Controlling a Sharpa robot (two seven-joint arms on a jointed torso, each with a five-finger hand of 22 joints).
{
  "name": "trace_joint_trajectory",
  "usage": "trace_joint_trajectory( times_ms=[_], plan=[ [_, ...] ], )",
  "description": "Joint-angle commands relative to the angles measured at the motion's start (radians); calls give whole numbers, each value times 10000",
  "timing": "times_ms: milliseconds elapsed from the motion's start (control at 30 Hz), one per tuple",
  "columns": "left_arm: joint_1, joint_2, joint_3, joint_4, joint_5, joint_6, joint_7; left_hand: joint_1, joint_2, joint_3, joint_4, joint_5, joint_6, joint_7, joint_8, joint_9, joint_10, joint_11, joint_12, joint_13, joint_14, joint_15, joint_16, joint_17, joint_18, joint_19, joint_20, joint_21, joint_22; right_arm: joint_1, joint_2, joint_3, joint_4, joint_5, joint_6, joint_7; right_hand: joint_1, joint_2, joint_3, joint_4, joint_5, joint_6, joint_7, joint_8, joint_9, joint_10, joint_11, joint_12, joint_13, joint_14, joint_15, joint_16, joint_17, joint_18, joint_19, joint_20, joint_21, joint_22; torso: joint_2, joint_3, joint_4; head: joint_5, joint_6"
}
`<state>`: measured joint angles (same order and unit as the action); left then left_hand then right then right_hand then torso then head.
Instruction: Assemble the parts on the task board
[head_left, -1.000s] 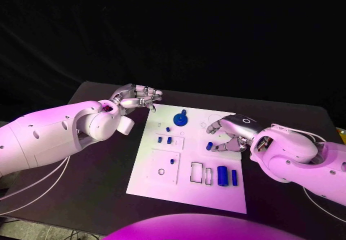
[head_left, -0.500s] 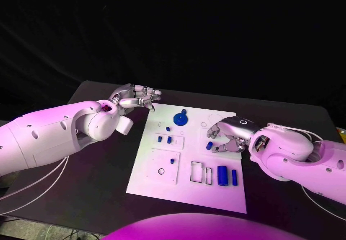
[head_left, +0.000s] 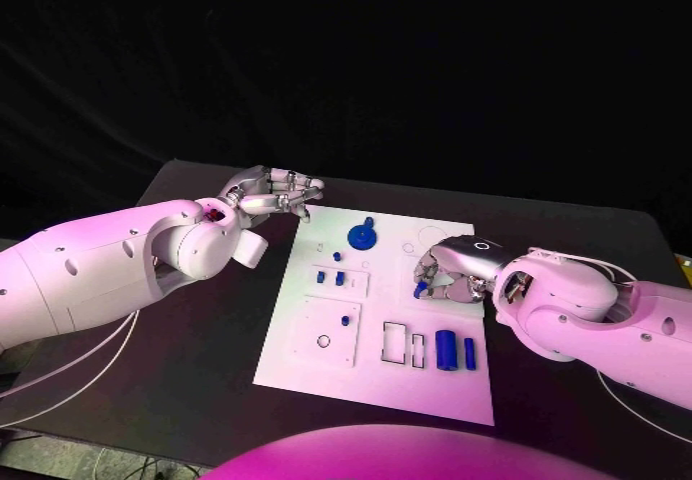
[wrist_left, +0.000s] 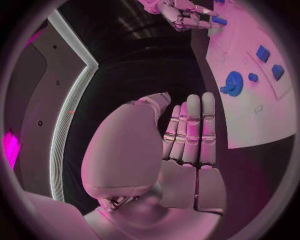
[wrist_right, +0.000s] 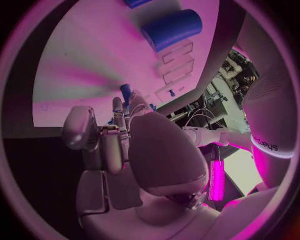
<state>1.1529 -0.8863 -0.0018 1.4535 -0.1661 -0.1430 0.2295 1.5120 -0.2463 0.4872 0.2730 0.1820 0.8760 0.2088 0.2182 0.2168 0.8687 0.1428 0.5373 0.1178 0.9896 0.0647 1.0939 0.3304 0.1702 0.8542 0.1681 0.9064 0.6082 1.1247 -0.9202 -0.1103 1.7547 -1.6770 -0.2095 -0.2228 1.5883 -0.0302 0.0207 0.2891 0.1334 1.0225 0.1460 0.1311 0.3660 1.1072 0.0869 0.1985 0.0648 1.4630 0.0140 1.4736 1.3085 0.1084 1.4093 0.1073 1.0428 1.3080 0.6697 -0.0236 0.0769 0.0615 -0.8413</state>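
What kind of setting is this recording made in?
Probably a robotics lab test bench: a black table against a dark backdrop, a white task board with small blue parts such as a round blue gear-like piece, and equipment with cables behind.

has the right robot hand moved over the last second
Yes. The right robot hand has shifted slightly over the white task board, closing around a small blue part.

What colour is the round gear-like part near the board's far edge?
Blue, the round part; clearest in the head view.
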Motion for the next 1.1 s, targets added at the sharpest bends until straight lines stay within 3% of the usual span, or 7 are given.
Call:
trace_joint_trajectory(
  times_ms=[33,433,500,633,900,1100],
  plan=[
    [4,21,5,6,-11,143,49,-56,28,-17,-68,-24,-83,9,-42,-1,-57,23,16,-17,-4,69,-36,-15,136,58,4,-34,-13,-28,31,-3,-26,-16,187,76,58,49,78,7,-67,74,-8,47,-20,91,-5,-71,-9,565,-72,43,86,-143,79,-8,68,531,-3,1,-10,3,-21],
    [4,28,4,-5,-11,139,32,-66,43,-25,-65,-22,-76,6,-41,5,-51,20,33,-16,4,68,-38,-12,137,71,6,-52,-25,-66,66,-5,-55,-100,69,18,137,12,487,2,-80,268,-41,38,-74,381,-42,-348,-7,578,-102,73,147,-170,120,-36,212,632,-19,-8,-7,0,-52],
    [4,29,4,-2,-11,137,32,-66,43,-25,-65,-22,-76,6,-41,5,-51,20,33,-16,4,68,-38,-12,137,71,6,-52,-25,-72,69,-5,-46,-111,-132,27,230,16,854,-1,-294,385,-65,53,-88,565,-66,-498,-5,587,-131,90,182,-188,152,-59,318,701,-18,-9,0,-7,-58],
    [4,31,4,-7,-11,131,32,-66,43,-25,-65,-22,-76,6,-41,5,-51,20,33,-16,4,68,-38,-12,137,71,6,-52,-25,-77,63,-5,-4,-107,-592,53,247,-21,1186,-1,-248,506,-90,96,-79,775,-104,-588,10,603,-159,119,244,-215,204,-82,480,787,-19,-7,-3,-3,-57],
    [3,44,3,-25,-11,134,34,-66,43,-25,-65,-22,-76,6,-41,5,-51,20,33,-16,4,68,-38,-12,137,71,6,-52,-25,-38,-83,6,206,229,-1222,-4,-242,-436,2431,-5,-112,637,-131,199,-9,1219,-144,-999,27,610,-201,140,264,-234,233,-125,578,915,-32,-16,-4,-15,-32],
    [2,72,1,-63,-11,134,36,-66,52,-23,-66,-21,-74,6,-41,7,-52,19,38,-17,7,67,-39,-11,138,77,5,-59,-30,164,-235,45,550,642,-1407,-9,-436,-598,2801,-18,-104,621,-123,218,18,1278,-148,-1116,31,611,-193,143,267,-234,232,-126,575,938,-37,-14,-19,-5,-5]
  ],
)
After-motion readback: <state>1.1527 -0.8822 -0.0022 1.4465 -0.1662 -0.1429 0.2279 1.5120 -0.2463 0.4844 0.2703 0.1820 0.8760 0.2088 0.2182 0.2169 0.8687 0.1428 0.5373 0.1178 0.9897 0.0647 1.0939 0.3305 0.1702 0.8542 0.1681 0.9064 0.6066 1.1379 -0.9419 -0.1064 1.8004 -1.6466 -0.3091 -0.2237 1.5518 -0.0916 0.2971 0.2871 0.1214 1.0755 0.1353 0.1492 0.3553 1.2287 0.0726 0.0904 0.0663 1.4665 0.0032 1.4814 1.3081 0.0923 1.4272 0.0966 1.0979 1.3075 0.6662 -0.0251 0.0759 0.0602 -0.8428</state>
